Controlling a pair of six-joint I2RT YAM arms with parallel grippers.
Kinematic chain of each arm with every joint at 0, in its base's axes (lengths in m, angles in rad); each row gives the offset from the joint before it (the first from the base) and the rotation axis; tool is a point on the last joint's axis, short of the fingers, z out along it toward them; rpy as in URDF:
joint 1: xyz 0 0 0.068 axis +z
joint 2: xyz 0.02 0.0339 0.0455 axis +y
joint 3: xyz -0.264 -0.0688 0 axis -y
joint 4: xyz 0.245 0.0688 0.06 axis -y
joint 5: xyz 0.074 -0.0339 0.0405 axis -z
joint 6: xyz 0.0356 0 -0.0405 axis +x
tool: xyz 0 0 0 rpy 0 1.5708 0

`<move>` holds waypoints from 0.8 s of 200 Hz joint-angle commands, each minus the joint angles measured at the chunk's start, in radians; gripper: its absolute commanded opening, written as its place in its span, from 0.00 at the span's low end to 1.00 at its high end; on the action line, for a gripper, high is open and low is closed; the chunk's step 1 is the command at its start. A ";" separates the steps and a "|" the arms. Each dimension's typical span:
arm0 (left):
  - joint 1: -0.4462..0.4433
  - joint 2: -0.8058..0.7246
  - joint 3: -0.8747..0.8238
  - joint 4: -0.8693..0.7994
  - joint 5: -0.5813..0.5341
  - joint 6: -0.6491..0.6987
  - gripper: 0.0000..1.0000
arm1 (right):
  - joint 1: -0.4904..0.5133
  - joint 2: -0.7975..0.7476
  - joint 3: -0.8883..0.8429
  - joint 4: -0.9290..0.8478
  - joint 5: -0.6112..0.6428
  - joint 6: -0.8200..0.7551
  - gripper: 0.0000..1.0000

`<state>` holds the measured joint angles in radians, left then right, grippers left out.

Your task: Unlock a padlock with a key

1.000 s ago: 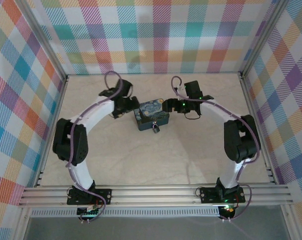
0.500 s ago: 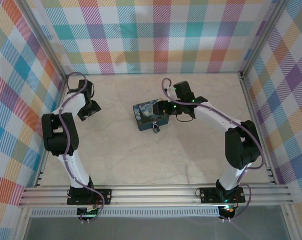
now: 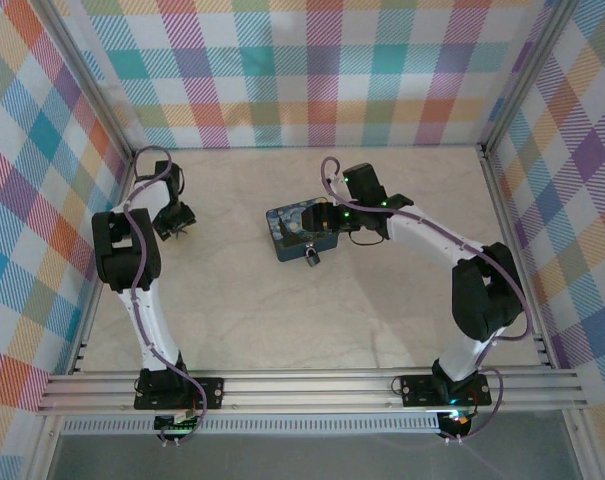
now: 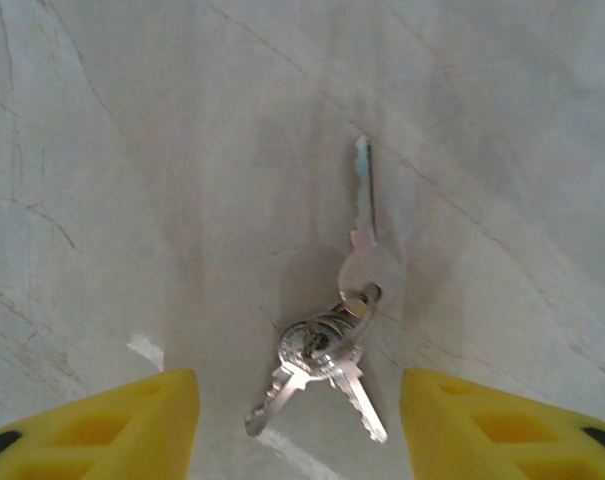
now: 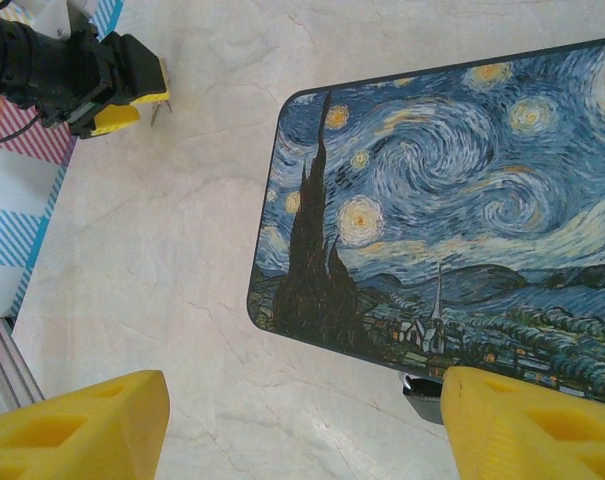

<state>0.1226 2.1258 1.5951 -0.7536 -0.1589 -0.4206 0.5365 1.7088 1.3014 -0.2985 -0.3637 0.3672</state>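
Observation:
A bunch of silvery keys (image 4: 332, 335) on a small ring lies flat on the pale table. My left gripper (image 4: 300, 430) hangs just above the bunch, open, one yellow finger (image 4: 92, 425) on each side and neither touching it. In the top view the left gripper (image 3: 179, 224) is at the far left of the table. The small padlock (image 3: 311, 258) lies against the near edge of the blue tin (image 3: 302, 230). My right gripper (image 5: 302, 425) is open over the tin's right side, and a dark bit of the padlock (image 5: 422, 393) shows beside its right finger (image 5: 532, 425).
The rectangular blue tin (image 5: 452, 220), printed with yellow swirls, sits mid-table. Checkered walls and metal rails (image 3: 312, 388) enclose the table. The left gripper (image 5: 117, 90) is visible from the right wrist, near the left wall. Bare table lies between the two grippers.
The left arm swung from beside the tin to the far left, came down over the keys, and its jaws narrowed. The right gripper moved left over the tin.

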 commanded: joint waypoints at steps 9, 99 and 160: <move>0.010 0.035 0.006 0.003 0.035 0.040 0.51 | 0.000 -0.026 0.010 -0.019 -0.025 0.021 0.72; 0.009 -0.041 -0.143 0.082 0.122 0.024 0.21 | 0.023 -0.043 0.022 -0.048 -0.028 0.038 0.71; -0.008 -0.181 -0.269 0.076 0.187 -0.022 0.04 | 0.058 -0.043 0.025 -0.068 -0.014 0.048 0.71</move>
<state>0.1371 2.0068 1.3952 -0.6071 -0.0528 -0.4152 0.5774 1.7004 1.3018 -0.3416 -0.3771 0.4057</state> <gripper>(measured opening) 0.070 0.707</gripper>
